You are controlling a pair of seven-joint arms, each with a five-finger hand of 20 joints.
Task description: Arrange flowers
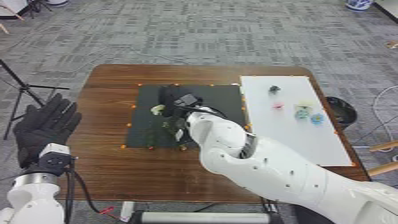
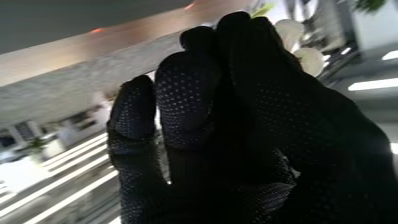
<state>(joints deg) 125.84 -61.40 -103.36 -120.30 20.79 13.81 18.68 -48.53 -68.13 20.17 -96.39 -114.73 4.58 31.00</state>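
Observation:
My right hand [image 1: 167, 97] is over the dark mat [image 1: 142, 135], beside a pale flower [image 1: 157, 109]. Seen from the right wrist, my right hand [image 2: 258, 115] has its fingertips brought together against the thumb, pinching the flower; pale petals [image 2: 311, 61] and a bit of green stick out by the tips. The stem is mostly hidden. My left hand [image 1: 44, 125] lies off the table's left side, palm up, fingers straight. On the white board [image 1: 311, 150] lie a pink flower [image 1: 278, 106], a blue flower [image 1: 317, 118], a pale green one [image 1: 302, 112] and a dark green piece [image 1: 274, 89].
Greenish stems [image 1: 166, 131] show on the mat, next to my right forearm. Orange marks line the edges of the mat and board. A dark bin [image 1: 341, 112] stands past the table's right edge, and a tripod [image 1: 22, 87] at the left.

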